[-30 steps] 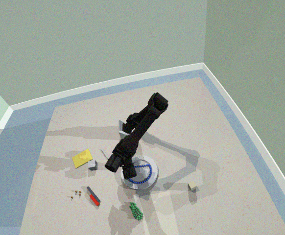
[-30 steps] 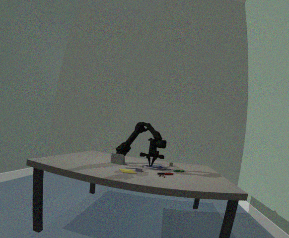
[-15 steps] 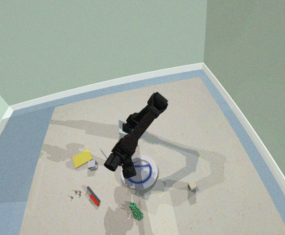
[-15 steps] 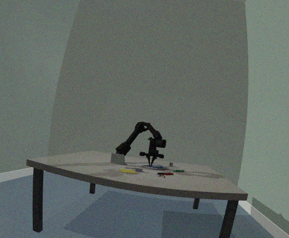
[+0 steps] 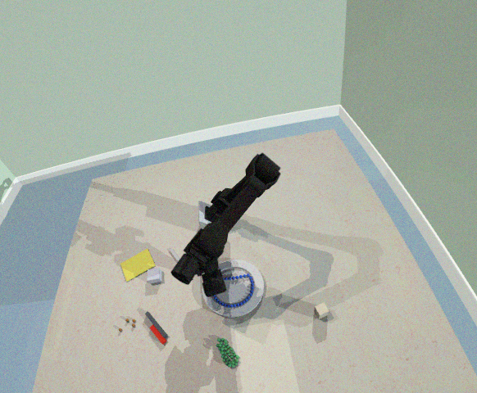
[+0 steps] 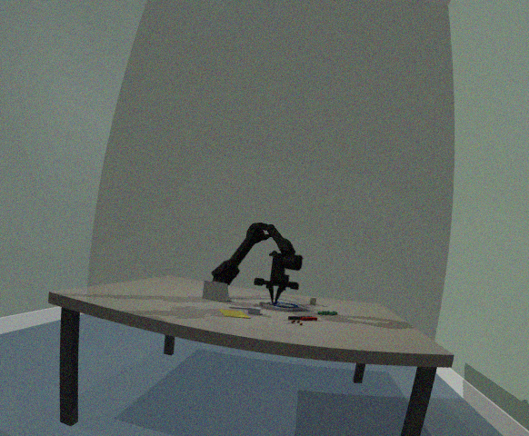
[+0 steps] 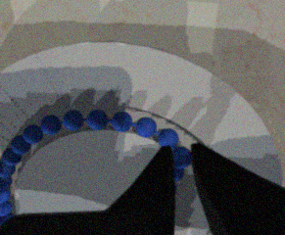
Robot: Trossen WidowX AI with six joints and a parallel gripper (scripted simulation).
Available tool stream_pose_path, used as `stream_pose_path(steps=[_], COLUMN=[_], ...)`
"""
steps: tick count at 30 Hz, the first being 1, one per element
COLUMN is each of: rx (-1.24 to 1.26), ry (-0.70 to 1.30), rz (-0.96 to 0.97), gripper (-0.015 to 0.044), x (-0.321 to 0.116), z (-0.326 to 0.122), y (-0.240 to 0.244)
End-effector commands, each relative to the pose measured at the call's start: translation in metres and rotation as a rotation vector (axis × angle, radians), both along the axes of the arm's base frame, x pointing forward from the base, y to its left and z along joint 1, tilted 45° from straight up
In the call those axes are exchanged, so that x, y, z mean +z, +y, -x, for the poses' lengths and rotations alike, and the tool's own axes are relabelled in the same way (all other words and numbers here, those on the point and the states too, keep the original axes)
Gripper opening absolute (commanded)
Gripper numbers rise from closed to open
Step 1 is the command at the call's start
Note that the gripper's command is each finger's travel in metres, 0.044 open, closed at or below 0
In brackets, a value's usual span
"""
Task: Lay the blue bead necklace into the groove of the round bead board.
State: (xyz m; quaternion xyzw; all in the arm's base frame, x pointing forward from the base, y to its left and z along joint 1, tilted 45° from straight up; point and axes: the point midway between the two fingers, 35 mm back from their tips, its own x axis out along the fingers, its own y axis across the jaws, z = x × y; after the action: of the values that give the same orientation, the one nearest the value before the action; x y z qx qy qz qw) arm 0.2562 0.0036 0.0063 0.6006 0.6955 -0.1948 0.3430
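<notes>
Speaker A: State the condition of the necklace.
Speaker B: The blue bead necklace consists of round, matt, evenly sized beads. It lies on the round bead board. The top view shows a broad curve closed by a nearly straight run. In the wrist view, the beads at the fingertips turn inward from the groove.

Speaker A: State the hand condition.
Speaker B: The hand is closed on a bead of the necklace, low over the board.

Speaker A: List quantities on the desk.
Speaker B: Necklace, one; board, one. The blue beads cannot be totalled; the hand covers some. Other items:
- Green bead cluster: one.
- Small brown beads: four.
- Yellow sheet: one.
- Pale grey block: one, just beside the sheet.
- Beige block: one.
- Red-and-black bar: one.
- Upright grey panel: one.
</notes>
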Motion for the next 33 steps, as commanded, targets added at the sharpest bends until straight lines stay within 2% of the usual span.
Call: stream_pose_path(steps=[1, 6, 23, 33], rx=[0.003, 0.003, 0.002, 0.003], ry=[0.008, 0.008, 0.008, 0.008], rz=[0.001, 0.001, 0.0, 0.002], gripper=[0.0, 0.0, 0.044, 0.044], x=[-0.0042, -0.0059, -0.0023, 0.0001], z=[0.0027, 0.0029, 0.0022, 0.0021], y=[0.0036, 0.0053, 0.0023, -0.0001])
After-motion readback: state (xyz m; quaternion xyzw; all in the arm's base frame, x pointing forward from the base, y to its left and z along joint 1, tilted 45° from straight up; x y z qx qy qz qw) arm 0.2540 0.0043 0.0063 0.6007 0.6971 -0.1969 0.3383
